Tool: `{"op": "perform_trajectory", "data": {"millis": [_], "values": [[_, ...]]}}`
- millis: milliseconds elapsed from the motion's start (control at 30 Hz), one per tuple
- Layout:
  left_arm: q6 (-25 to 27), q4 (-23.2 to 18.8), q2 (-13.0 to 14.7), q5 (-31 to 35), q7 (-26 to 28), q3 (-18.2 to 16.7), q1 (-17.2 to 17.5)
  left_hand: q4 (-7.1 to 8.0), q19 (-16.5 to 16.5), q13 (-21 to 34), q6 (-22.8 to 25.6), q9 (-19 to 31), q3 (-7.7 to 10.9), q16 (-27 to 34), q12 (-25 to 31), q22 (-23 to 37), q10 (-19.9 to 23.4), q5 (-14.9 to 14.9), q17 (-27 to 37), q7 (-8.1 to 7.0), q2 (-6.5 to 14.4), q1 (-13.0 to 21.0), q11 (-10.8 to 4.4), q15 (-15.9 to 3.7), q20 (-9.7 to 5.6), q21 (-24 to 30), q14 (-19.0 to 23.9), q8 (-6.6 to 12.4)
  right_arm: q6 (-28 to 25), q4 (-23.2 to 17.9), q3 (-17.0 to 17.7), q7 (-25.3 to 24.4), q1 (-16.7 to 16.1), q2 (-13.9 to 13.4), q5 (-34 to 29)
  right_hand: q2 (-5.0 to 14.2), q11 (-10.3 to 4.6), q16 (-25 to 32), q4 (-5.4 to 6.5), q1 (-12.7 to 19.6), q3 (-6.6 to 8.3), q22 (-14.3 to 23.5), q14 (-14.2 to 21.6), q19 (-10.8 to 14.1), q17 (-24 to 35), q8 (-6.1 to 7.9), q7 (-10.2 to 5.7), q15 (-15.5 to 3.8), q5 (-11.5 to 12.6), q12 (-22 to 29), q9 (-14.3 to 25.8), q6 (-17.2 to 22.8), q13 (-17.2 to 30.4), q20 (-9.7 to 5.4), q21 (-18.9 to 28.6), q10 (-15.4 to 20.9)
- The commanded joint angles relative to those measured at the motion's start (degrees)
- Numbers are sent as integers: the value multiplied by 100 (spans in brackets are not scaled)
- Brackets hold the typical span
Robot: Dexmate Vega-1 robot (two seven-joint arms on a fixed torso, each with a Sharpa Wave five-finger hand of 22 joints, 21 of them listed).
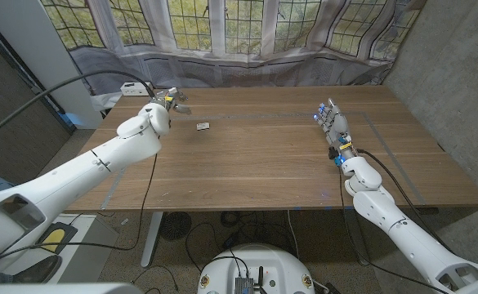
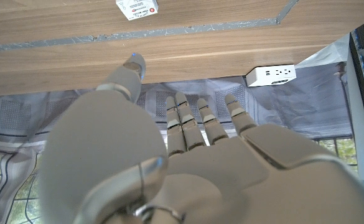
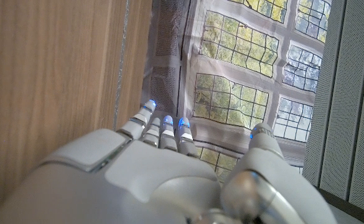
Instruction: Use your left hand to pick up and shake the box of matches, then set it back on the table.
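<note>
Approach step: matchbox (image 1: 203, 125) lies untouched on the desk (image 1: 263, 163). Your left hand (image 1: 167, 104), fingers spread and empty, sits just beside it. Next, reach over and grip.

The head view looked down from above the near edge of the worktop (image 1: 255, 155), facing the windows (image 1: 222, 24) beyond its far edge, with both arms entering from the bottom corners. The left wrist view sat close behind the left hand (image 2: 188, 168), facing along its fingers (image 2: 200, 121) toward the worktop's far edge, inverted. The right wrist view sat close behind the right hand (image 3: 150, 180), rotated, facing the windows. All three views shared the worktop and the windows.
</note>
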Motion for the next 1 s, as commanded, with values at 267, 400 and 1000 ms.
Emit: {"op": "perform_trajectory", "data": {"millis": [267,400,1000], "values": [[-478,640,9,382,-1198,527,-753,-43,-48,28,44,10,9,17,-11,22,19,8,8,-40,-2,188,-54,-59,1,-16,17,-21,96,-109,-17,-189,-67,49,-134,23,-31,-12,-28,64,12,25,24,21,22,1,-43,29,18,-1,32,2,10,24,-12,29],[-630,802,-32,419,-1353,553,-829,-36,-22,28,67,11,-7,23,-1,22,68,2,8,-68,-14,200,-89,-59,3,-7,31,-20,70,-143,-14,-250,-93,66,-126,23,-35,-13,-29,64,11,25,22,20,22,1,-43,28,17,-4,33,3,10,26,-12,24],[-1372,1525,-203,970,-2412,904,-1412,-95,-27,53,-27,22,134,8,-68,20,4,66,8,-134,200,788,-115,-24,50,-22,-5,-77,47,-252,-41,-427,-144,80,-235,30,-36,-16,-31,70,13,25,22,17,23,0,-47,34,18,-6,33,1,12,31,-15,27]]}}
